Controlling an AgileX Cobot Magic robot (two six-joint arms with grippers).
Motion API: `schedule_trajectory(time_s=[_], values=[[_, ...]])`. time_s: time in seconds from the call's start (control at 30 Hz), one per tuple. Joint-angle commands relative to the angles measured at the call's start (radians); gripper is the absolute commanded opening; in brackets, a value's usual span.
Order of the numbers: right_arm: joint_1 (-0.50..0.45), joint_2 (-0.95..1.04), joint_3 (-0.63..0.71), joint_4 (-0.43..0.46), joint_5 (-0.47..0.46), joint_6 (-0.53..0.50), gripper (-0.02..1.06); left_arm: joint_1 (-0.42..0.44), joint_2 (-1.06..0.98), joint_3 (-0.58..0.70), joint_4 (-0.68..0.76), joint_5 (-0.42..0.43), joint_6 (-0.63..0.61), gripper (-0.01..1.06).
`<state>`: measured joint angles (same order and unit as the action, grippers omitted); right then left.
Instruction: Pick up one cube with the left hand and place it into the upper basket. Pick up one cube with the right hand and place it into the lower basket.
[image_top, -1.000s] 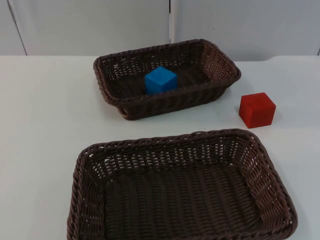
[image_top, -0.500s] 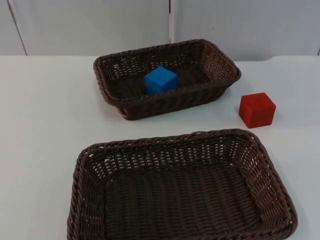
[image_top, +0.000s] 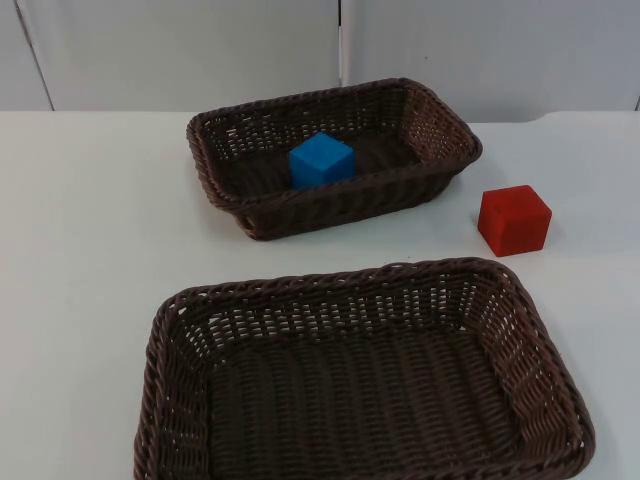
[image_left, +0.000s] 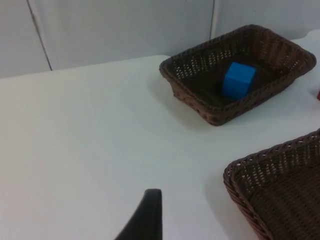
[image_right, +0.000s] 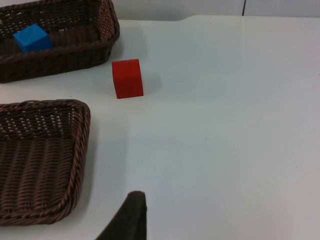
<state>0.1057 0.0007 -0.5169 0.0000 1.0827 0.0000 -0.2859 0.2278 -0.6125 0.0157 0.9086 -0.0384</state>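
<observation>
A blue cube (image_top: 322, 160) lies inside the upper brown wicker basket (image_top: 340, 205). On the white table to that basket's right stands a red cube (image_top: 514, 220), just past the far right corner of the lower basket (image_top: 330, 285), which holds nothing. My left gripper (image_left: 147, 215) waits above bare table well to the left of both baskets, with the blue cube (image_left: 238, 80) far ahead of it. My right gripper (image_right: 131, 215) waits off the lower basket's (image_right: 80, 145) right side, and the red cube (image_right: 127, 78) sits some way ahead of it on the table.
The grey partition wall (image_top: 200, 50) closes off the table's far edge behind the upper basket. Bare white table (image_top: 80, 220) stretches left of both baskets and to the right of the red cube.
</observation>
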Motion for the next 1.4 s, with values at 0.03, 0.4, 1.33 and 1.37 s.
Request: schedule_trajectory(time_s=[0.03,0.4,1.33,1.37], values=[[-0.002,-0.001,0.002,0.0,-0.003,-0.015,1.05,-0.003,-0.007,0.001,-0.01,0.013,0.008,0.92],[-0.002,-0.001,0.002,0.0,-0.003,-0.009,1.05,-0.003,-0.007,0.001,0.003,0.01,0.008,0.92],[-0.002,0.412,-0.106,0.0,-0.082,-0.012,1.05,-0.003,-0.007,0.001,0.011,0.002,0.008,0.92],[-0.002,0.454,-0.126,0.0,-0.094,-0.012,1.05,-0.003,-0.007,0.001,0.014,0.002,0.008,0.92]])
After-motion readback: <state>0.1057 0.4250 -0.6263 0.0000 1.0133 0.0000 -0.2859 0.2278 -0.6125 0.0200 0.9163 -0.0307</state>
